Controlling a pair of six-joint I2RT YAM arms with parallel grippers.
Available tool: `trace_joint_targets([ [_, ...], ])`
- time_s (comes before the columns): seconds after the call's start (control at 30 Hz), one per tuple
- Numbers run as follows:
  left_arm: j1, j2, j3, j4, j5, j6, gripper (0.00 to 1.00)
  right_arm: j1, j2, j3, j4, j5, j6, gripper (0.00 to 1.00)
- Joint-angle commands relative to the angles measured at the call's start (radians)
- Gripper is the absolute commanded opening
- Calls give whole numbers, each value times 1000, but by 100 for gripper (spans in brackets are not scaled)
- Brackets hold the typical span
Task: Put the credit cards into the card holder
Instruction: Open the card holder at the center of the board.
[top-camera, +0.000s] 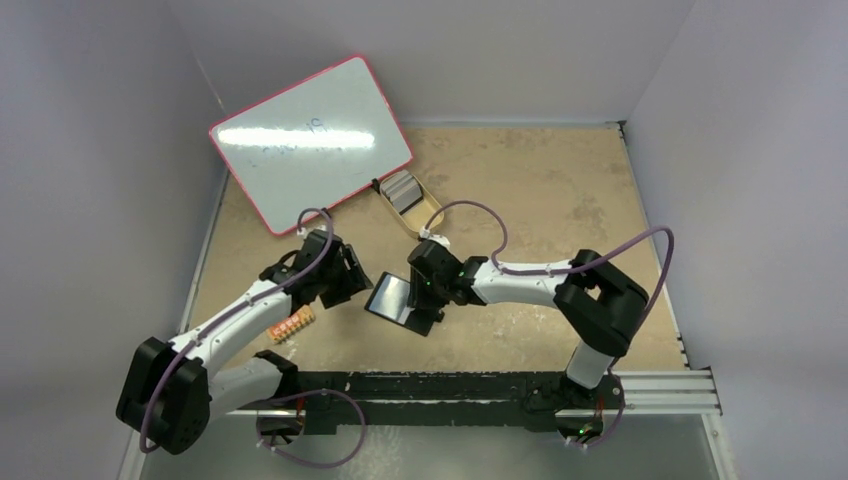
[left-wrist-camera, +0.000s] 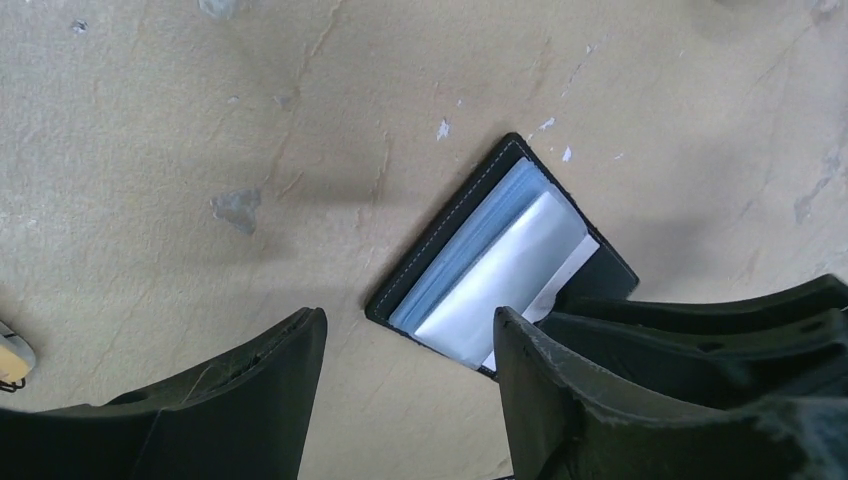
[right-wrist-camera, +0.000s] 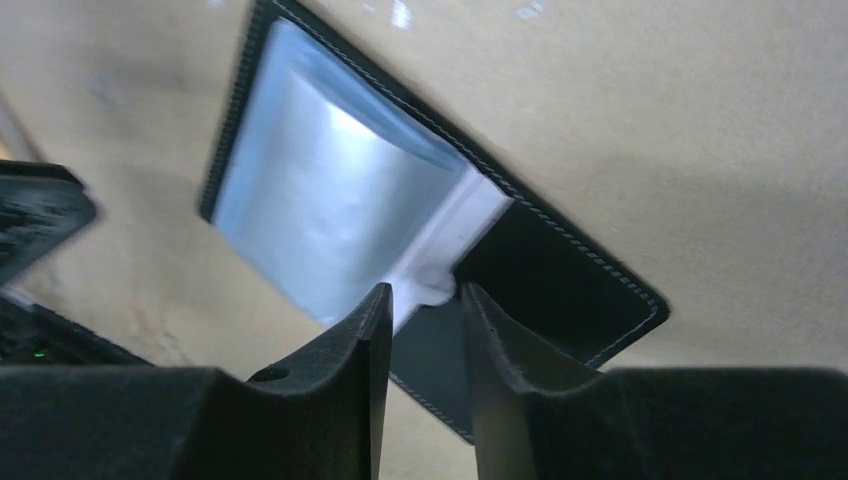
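Left arm (top-camera: 230, 325) stretched forward-right, left hand (top-camera: 345, 275) tipped down, jaws spread wide. Right arm (top-camera: 530, 280) folded at elbow, forearm running left, right hand (top-camera: 425, 290) tipped down, jaws narrow gap apart, grip unclear. Hands near each other, not touching

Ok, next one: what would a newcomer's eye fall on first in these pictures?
The open black card holder at the table's centre, its pale blue pockets showing, with the left end effector beside it and the right end effector right over it. Next comes the pink-framed whiteboard at the far left, and the tan tray just off its near corner.
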Motion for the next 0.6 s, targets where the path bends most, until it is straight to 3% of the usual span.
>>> trace_joint_targets([
  [0.0, 19, 39, 57, 17, -3, 55, 63, -4, -21, -73, 9, 6, -15, 33],
  [0.33, 18, 150, 15, 222, 254, 96, 66, -13, -72, -235, 149, 10, -99, 32],
  [0.57, 19, 152, -26, 235, 185, 91, 65, -38, -87, -312, 266, -45, -147, 31],
])
